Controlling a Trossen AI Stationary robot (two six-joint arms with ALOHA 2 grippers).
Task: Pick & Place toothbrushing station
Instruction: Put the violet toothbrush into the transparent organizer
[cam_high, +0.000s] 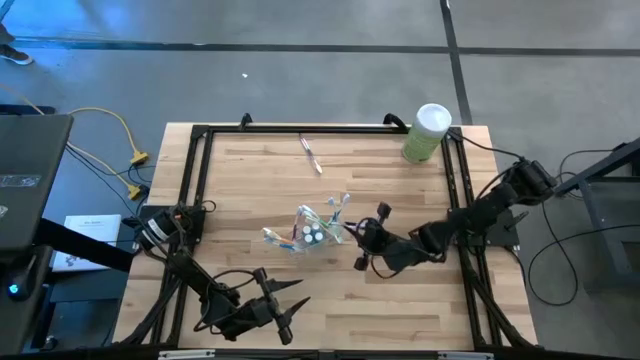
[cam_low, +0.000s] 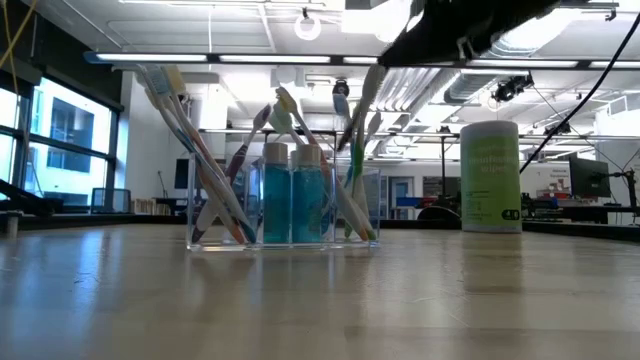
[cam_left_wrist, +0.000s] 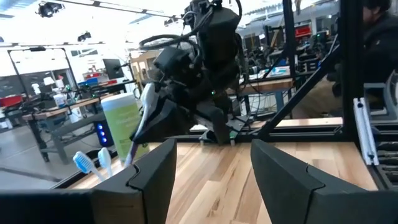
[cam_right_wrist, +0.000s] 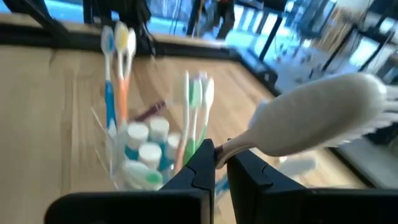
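Right gripper (cam_right_wrist: 214, 163) jaws pinch a white toothbrush (cam_right_wrist: 317, 118), clear cup (cam_right_wrist: 134, 162) just beyond; high and left wrist views show left gripper (cam_left_wrist: 211, 171) jaws spread, empty

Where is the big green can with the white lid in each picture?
High view: green can stands at the table's far right corner.
Low view: green can stands right of the clear toothbrush holder.
Left wrist view: green can shows behind the other arm.
Right wrist view: not in it.
Shared landmark: the toothbrush holder.
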